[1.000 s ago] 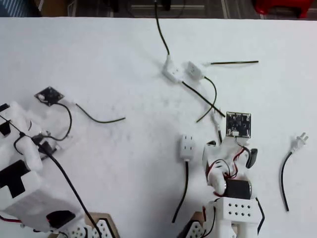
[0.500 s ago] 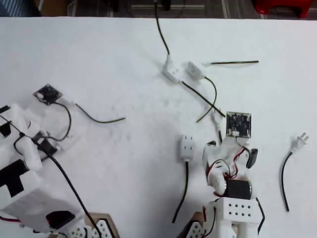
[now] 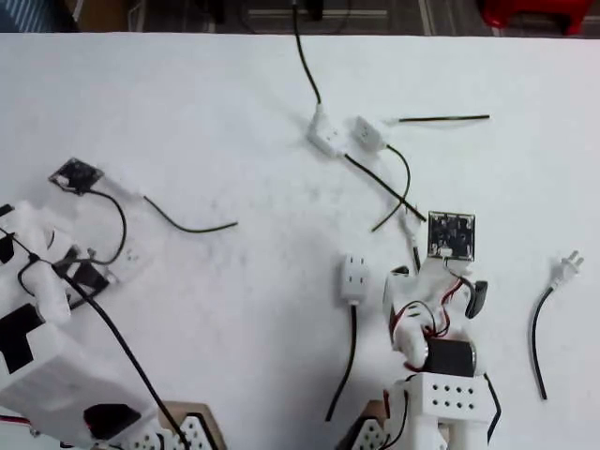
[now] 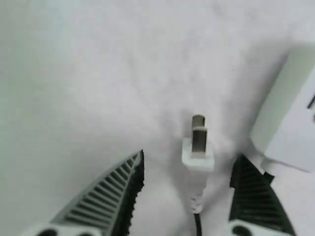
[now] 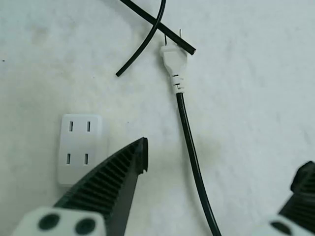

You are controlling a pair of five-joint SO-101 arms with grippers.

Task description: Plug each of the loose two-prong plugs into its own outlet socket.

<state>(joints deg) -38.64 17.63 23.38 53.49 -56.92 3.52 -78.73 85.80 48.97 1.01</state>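
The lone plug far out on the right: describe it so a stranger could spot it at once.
Start at the white table and go to its right side, beyond the right arm. There lies a white two-prong plug on a short black cable curving toward the near edge. Unlike the others, it has no socket or crossing cable near it.

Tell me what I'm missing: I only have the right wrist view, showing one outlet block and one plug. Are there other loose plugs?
Observer: Yes, a second plug lies near the right edge of the table in the high view.
Operator: What's the left arm near?
Observer: The left gripper is open, with a white plug lying between its jaws, untouched.
Operator: Any other outlets?
Observer: Another outlet block lies farther out from the arms, centrally.
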